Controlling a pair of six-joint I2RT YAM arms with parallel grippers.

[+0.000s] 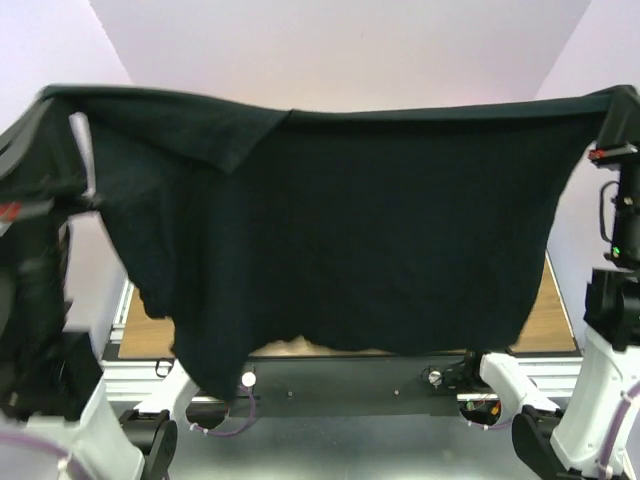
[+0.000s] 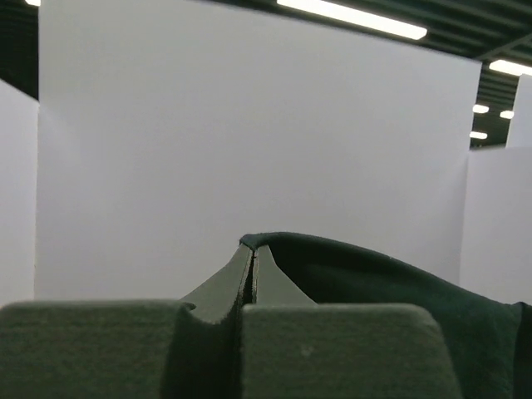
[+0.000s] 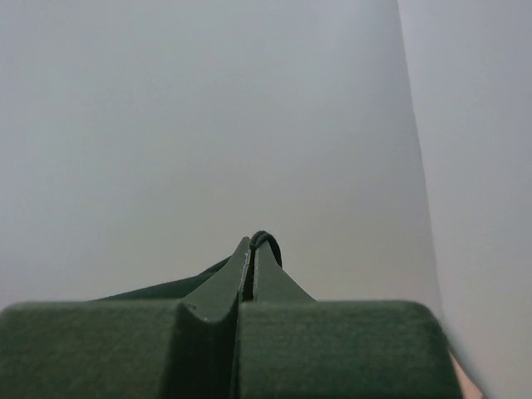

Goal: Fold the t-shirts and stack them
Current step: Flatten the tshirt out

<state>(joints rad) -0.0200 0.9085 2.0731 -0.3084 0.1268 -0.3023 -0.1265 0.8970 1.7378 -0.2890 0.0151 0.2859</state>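
Note:
The black t-shirt [image 1: 350, 230] hangs spread wide in the air across the top view, held up by both arms at its top edge. My left gripper [image 1: 48, 96] is at the shirt's upper left corner and my right gripper [image 1: 622, 98] at its upper right corner. In the left wrist view my gripper [image 2: 252, 249] is shut on the black cloth [image 2: 374, 291], which trails off to the right. In the right wrist view my gripper [image 3: 253, 247] is shut on a fold of the black cloth [image 3: 268, 242]. The salmon-pink shirt is hidden or out of view.
The wooden table top [image 1: 550, 320] shows only at the right and lower left [image 1: 145, 330] behind the hanging shirt. White walls [image 1: 330, 50] enclose the back and sides. The arm bases [image 1: 500, 385] sit at the near edge.

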